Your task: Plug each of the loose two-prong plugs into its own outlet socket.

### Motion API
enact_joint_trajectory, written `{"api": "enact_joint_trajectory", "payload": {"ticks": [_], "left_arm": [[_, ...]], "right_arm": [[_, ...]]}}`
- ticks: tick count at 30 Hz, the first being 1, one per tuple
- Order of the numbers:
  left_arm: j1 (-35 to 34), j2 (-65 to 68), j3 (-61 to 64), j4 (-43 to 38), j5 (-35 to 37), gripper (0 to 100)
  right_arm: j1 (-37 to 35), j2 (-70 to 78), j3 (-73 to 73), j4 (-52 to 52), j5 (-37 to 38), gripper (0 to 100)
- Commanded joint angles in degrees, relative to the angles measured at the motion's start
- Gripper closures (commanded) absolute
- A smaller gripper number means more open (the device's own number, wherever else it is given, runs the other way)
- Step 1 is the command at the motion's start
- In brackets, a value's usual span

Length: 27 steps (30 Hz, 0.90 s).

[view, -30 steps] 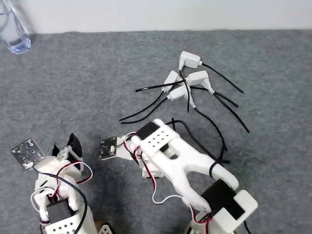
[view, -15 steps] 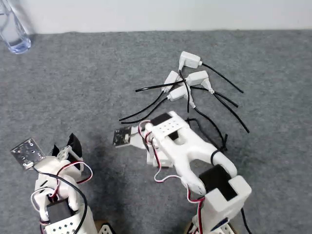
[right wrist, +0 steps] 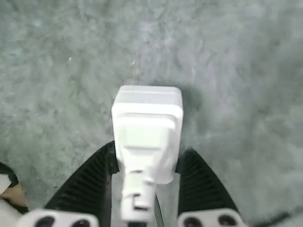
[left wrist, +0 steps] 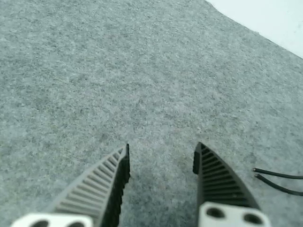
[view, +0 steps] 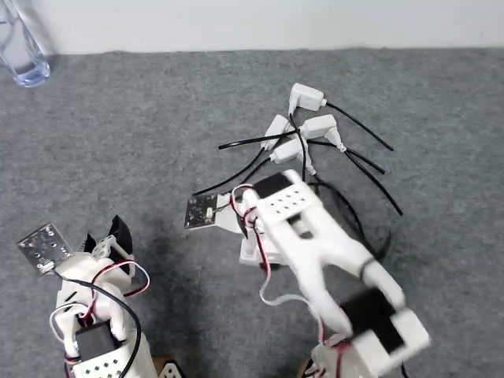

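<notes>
Held plug's prongs are hidden, so I can't tell which end faces the mat. The right gripper is clamped on it, one finger on each side, low over the felt. From above, the right arm covers some black cords trailing from the pile of white plugs just beyond it. The left gripper hangs part open, well apart from all that. Grey felt mat, white wall behind, and a clear container cut off at the corner.
</notes>
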Motion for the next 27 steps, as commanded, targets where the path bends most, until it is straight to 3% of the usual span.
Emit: {"api": "enact_joint_trajectory", "payload": {"ticks": [1,5,10,19,27], "left_arm": [[0.44,-0.53,-0.22,0.09,-0.44,79],[0.35,-0.53,-0.22,0.18,-0.44,79],[0.53,-0.53,-0.22,1.05,-0.44,79],[0.53,-0.53,-0.22,1.23,-0.44,79],[0.53,-0.53,-0.22,1.23,-0.44,79]], "right_arm": [[2.42,-12.18,-1.49,3.30,0.26,99.1],[9.19,-19.21,-6.24,2.42,0.18,99.1],[17.80,-19.82,-11.34,-6.81,0.18,99.1],[17.80,-9.27,-11.52,-28.18,0.18,99.1],[19.65,7.16,-11.43,-54.46,0.18,99.1]]}}
